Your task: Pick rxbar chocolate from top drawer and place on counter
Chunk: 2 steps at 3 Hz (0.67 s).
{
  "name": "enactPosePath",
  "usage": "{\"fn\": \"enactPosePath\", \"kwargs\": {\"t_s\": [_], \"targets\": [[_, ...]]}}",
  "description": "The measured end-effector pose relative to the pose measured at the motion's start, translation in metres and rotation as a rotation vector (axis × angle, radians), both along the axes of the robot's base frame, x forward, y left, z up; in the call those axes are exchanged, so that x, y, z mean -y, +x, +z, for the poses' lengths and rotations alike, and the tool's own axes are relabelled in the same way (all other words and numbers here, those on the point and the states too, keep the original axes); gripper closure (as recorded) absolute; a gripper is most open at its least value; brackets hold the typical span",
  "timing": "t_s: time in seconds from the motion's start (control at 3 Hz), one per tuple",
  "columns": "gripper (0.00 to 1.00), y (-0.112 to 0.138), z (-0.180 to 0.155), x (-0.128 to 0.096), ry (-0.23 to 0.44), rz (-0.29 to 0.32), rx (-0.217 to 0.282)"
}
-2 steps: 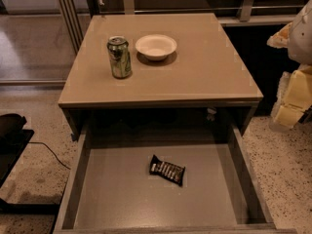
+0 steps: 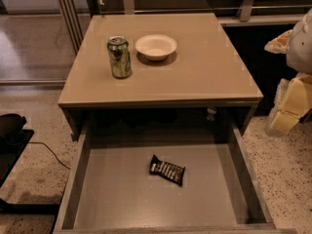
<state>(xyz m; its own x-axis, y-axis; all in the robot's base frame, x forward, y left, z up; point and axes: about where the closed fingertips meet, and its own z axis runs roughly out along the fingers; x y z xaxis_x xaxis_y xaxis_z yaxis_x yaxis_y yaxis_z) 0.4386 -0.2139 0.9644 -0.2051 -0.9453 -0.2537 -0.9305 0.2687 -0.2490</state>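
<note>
The rxbar chocolate (image 2: 167,170), a black wrapper with white lettering, lies flat near the middle of the open top drawer (image 2: 112,199), turned slightly askew. The drawer is pulled out below the tan counter (image 2: 204,67). My gripper (image 2: 288,112) shows as cream and white parts at the right edge of the view. It is beside the table, to the right of the drawer and well apart from the bar. It holds nothing that I can see.
A green can (image 2: 119,57) and a white bowl (image 2: 156,47) stand on the counter's back left. Speckled floor lies on both sides. A dark object with a cable (image 2: 12,130) sits at the left. Rails and a glass partition are behind.
</note>
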Motion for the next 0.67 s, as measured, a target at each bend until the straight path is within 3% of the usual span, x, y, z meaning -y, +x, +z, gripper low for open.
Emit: {"fn": "enactPosePath", "kwargs": {"t_s": [0.33, 0.67], "targets": [[0.00, -0.007, -0.055, -0.009, 0.142, 0.048, 0.010], [0.00, -0.008, -0.117, -0.039, 0.260, 0.087, -0.017]]}}
